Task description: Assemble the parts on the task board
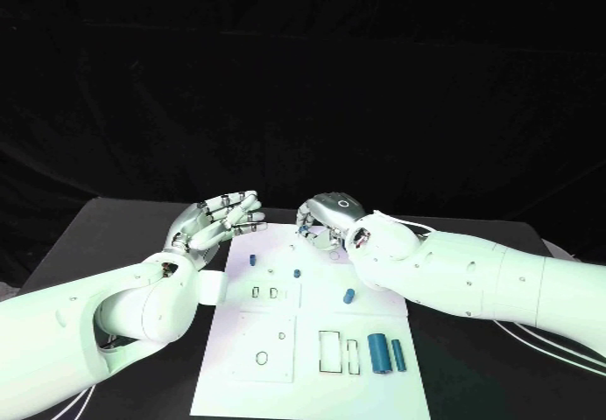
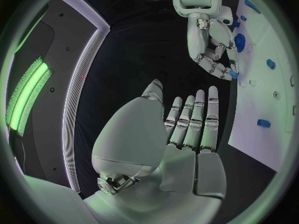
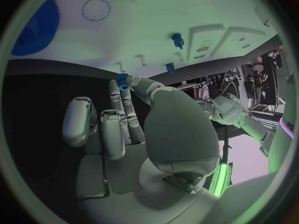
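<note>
The white task board (image 1: 316, 385) lies in the middle of the table. My right hand (image 1: 331, 219) hovers over its far edge with the fingers curled down. It pinches a small blue part (image 3: 121, 79) between thumb and fingertips, and the part (image 2: 232, 74) also shows at those fingertips from the left wrist. My left hand (image 1: 221, 219) is held flat by the board's far left corner, fingers (image 2: 193, 119) straight and apart, holding nothing. A blue gear (image 3: 37, 27) sits on the board near my right hand.
Small blue pegs (image 1: 253, 260) (image 1: 297, 273) (image 1: 348, 296) stand on the board's far half. Two blue cylinders (image 1: 376, 352) (image 1: 398, 354) lie at its near right beside rectangular slots. White cables run along the table's right side.
</note>
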